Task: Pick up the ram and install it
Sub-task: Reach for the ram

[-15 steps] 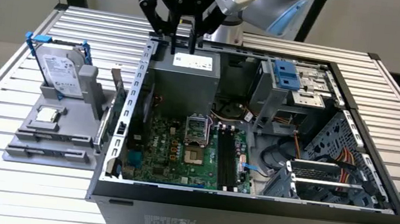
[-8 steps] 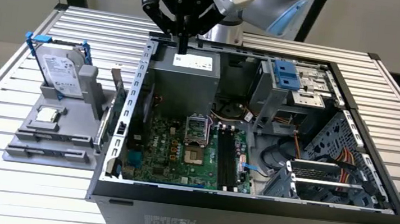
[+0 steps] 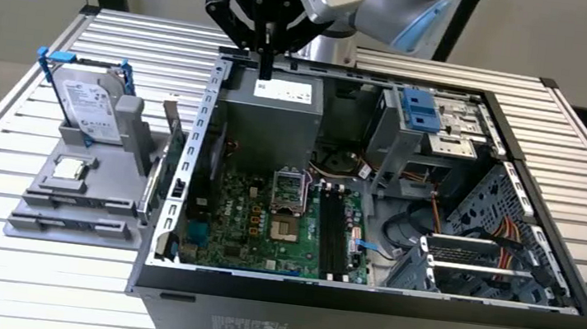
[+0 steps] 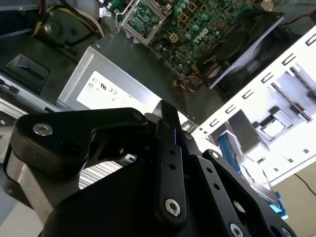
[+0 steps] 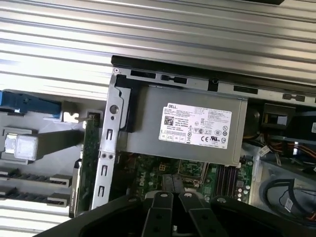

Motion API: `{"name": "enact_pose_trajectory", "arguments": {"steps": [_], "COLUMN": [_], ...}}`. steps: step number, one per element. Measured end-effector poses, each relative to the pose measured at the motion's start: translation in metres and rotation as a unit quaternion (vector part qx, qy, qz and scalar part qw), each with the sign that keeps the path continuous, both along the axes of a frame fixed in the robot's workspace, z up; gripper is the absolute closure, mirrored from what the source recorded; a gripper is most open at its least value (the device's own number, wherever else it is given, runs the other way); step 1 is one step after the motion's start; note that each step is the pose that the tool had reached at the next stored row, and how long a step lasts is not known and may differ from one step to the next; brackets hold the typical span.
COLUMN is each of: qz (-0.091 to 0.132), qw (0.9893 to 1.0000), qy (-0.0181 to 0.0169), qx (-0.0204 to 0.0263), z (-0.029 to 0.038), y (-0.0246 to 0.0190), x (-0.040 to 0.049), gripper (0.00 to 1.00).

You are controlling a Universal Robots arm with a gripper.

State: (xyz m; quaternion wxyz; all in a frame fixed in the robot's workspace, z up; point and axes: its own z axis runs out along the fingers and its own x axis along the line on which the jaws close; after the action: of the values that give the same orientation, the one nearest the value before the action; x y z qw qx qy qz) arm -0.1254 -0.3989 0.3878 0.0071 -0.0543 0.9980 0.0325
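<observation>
The claw [image 3: 265,68] is seen clenched on nothing, hung above the power supply [image 3: 274,104] at the rear of the computer case [image 3: 366,306]. The ram [image 5: 88,163] is found lower than the claw and toward the exterior view's left of it, stood on edge in the grey holder [image 3: 78,215] just outside the case wall. It is judged light, stiff and fragile, best taken mid-length near its upper edge, the contacts left untouched.
</observation>
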Motion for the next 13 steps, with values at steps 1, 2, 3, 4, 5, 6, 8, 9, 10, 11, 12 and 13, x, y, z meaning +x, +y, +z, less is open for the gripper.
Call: {"name": "enact_pose_trajectory", "arguments": {"steps": [1, 2, 3, 4, 5, 6, 8, 9, 10, 11, 12, 13], "qz": [-0.002, -0.003, -0.005, -0.007, -0.01, -0.013, -0.018, -0.02, -0.022, -0.024, -0.026, -0.027], "qw": [1.0, 1.0, 1.0, 1.0, 1.0, 0.9999, 0.9998, 0.9998, 0.9997, 0.9997, 0.9997, 0.9996], "qy": [0.0, 0.0, 0.0, 0.0, 0.0, 0.0, 0.0, 0.0, 0.0, 0.0, 0.0001, 0.0], "qx": [-0.0001, -0.0001, 0.0, 0.0, 0.0, 0.0, 0.0, 0.0, 0.0, -0.0001, -0.0001, 0.0], "z": [0.0, 0.0, -0.0001, -0.0001, -0.0001, -0.0002, -0.0005, -0.0006, -0.0007, -0.0009, -0.001, -0.0011], "y": [0.0, 0.0, 0.0, 0.0, 0.0, -0.0001, -0.0002, -0.0002, -0.0003, -0.0003, -0.0004, -0.0004], "x": [-0.0018, -0.0033, -0.0048, -0.006, -0.0068, -0.0073, -0.0088, -0.0094, -0.0104, -0.0114, -0.0128, -0.0142], "gripper": [1.0, 1.0, 1.0, 1.0, 1.0, 1.0, 1.0, 1.0, 1.0, 1.0, 1.0, 1.0]}}
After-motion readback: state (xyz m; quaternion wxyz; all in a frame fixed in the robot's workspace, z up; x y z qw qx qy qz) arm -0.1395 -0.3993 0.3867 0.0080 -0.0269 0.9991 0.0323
